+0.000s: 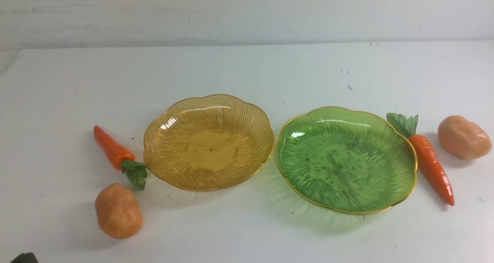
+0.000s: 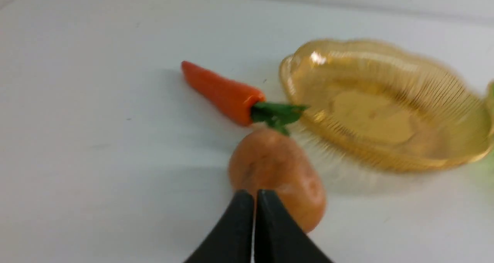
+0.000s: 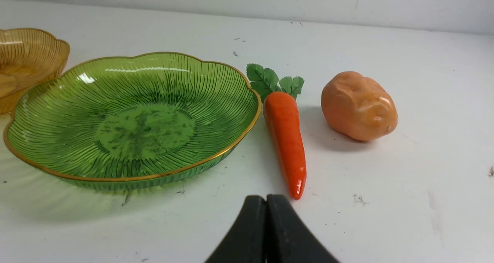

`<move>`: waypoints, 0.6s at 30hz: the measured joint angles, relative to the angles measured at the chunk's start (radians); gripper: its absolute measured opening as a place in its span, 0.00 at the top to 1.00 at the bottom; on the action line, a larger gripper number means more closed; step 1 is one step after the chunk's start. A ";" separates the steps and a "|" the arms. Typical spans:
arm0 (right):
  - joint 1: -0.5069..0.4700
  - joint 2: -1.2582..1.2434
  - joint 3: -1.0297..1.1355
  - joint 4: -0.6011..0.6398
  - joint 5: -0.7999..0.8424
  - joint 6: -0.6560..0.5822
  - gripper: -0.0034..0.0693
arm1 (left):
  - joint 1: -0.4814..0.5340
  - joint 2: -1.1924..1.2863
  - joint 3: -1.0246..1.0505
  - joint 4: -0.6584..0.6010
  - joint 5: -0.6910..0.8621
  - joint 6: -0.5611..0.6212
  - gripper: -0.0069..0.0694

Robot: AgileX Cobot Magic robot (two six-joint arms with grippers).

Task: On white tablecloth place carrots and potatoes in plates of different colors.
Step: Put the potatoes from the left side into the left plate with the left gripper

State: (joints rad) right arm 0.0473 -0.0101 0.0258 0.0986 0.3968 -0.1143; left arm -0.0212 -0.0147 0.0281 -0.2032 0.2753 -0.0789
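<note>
On the white tablecloth (image 1: 247,70) an amber-yellow plate (image 1: 156,161) and a green plate (image 1: 405,178) stand side by side, both empty. A short carrot (image 1: 112,149) and a potato (image 1: 118,211) lie left of the amber plate. A longer carrot (image 1: 431,166) and a second potato (image 1: 463,137) lie right of the green plate. My left gripper (image 2: 254,195) is shut and empty, just in front of the left potato (image 2: 278,170). My right gripper (image 3: 265,199) is shut and empty, near the tip of the long carrot (image 3: 285,135).
A pale wall (image 1: 247,12) runs along the table's far edge. A dark corner of my left arm (image 1: 25,258) shows at the bottom left of the front view. The right arm is out of the front view.
</note>
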 joint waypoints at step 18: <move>0.000 0.000 0.002 0.221 -0.070 0.035 0.97 | 0.001 0.090 -0.279 -0.328 -0.186 0.032 0.91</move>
State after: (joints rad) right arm 0.0473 -0.0101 0.0277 0.3197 0.3264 -0.0798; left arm -0.0203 0.0751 -0.2509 -0.5310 0.0893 -0.0466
